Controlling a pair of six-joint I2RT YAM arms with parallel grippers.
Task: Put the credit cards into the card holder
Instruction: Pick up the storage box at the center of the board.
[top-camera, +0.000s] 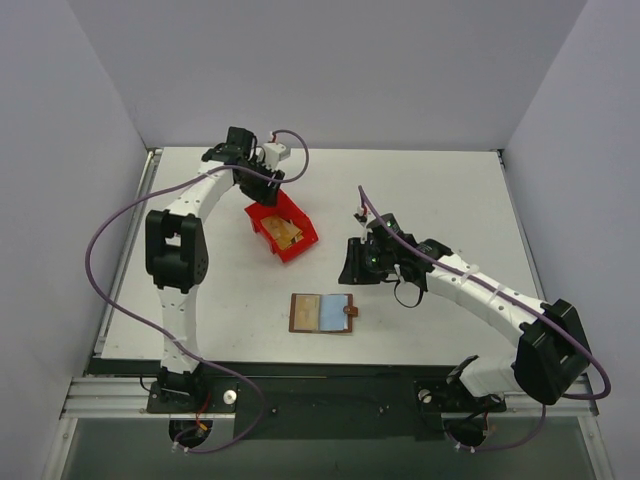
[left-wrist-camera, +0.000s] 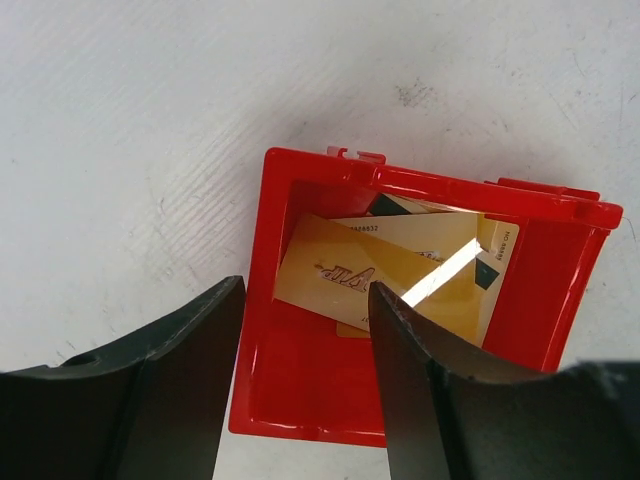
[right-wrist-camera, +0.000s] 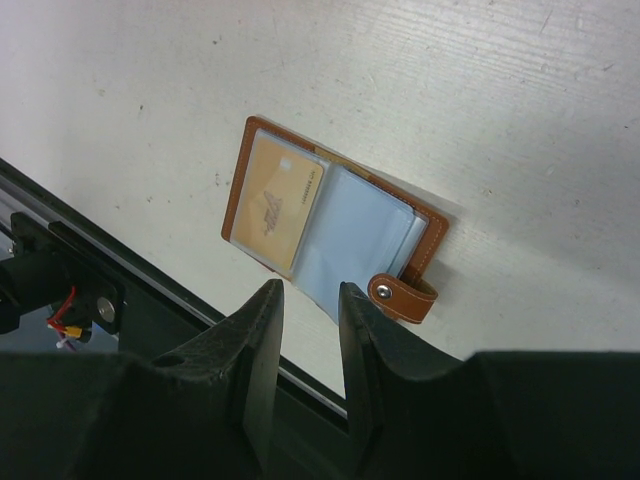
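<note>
The main risk sits at the red bin (left-wrist-camera: 560, 270). The credit cards (left-wrist-camera: 340, 265) lie flat and overlapped in it, pushed towards its far wall, at least 3 of them, 1 with a dark stripe showing at the back. A pincer closing on that pile could lift 2 cards at once, or skid off the glossy top card because it has no raised edge to catch.

In the wrist view the left pincer (left-wrist-camera: 305, 290) hangs above the bin, its jaws spread wide and empty. 1 finger appears over the bare surface (left-wrist-camera: 120, 130) outside the bin's side wall, the other over the bin's inside. A straight drop from here would probably strike that wall, shoving or tipping the light bin instead of reaching a card. The cards lie just ahead of the fingertips and lower, the nearest card edge beside the inner finger.

The card holder (right-wrist-camera: 365, 235) lies open on the surface near the front edge, well apart from the bin, with 1 gold card (right-wrist-camera: 275, 200) already in its left pocket. The right pincer (right-wrist-camera: 308, 295) hovers above and short of it, jaws narrowly parted and gripping nothing. With nothing pinning the holder down, a card pushed at a pocket may slide it along.
</note>
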